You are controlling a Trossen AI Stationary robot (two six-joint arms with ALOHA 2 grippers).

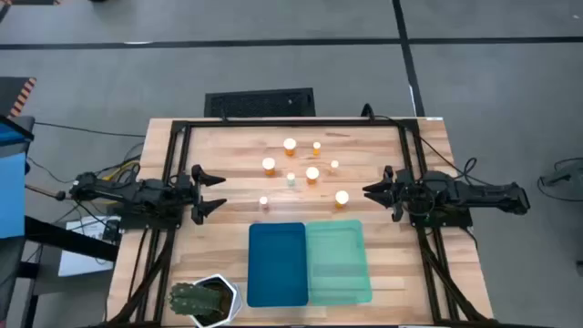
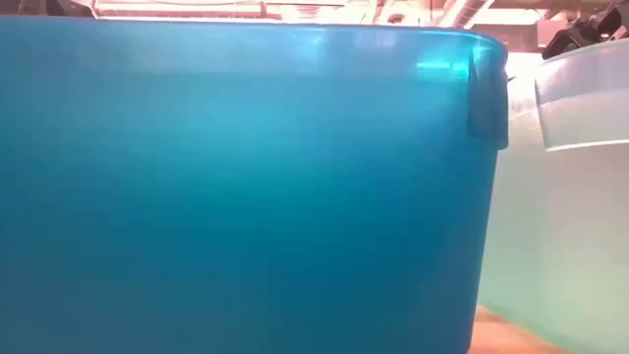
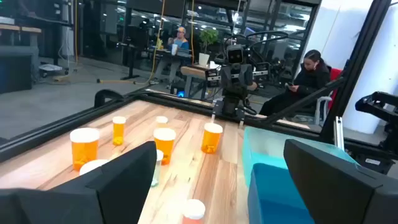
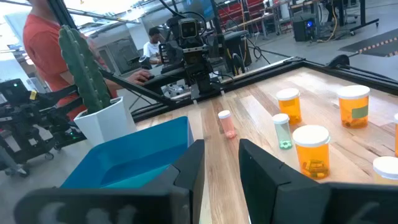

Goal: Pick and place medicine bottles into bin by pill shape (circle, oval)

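Several orange medicine bottles with white caps (image 1: 312, 173) stand on the wooden table's far half, one (image 1: 342, 197) nearest the trays. Some show in the left wrist view (image 3: 164, 142) and the right wrist view (image 4: 310, 148). The dark blue tray (image 1: 277, 264) and the mint green tray (image 1: 339, 262) lie side by side at the near edge. My left gripper (image 1: 217, 191) hovers wide open at the left, pointing at the bottles, with nothing in it. My right gripper (image 1: 369, 191) hovers at the right, its fingers a narrow gap apart (image 4: 221, 152), also holding nothing.
A spiky green plant in a white pot (image 1: 202, 299) stands at the near left corner, beside the blue tray. A black frame (image 1: 291, 123) runs around the table. The blue tray's wall (image 2: 246, 187) fills the low view. People sit in the room beyond (image 3: 311, 74).
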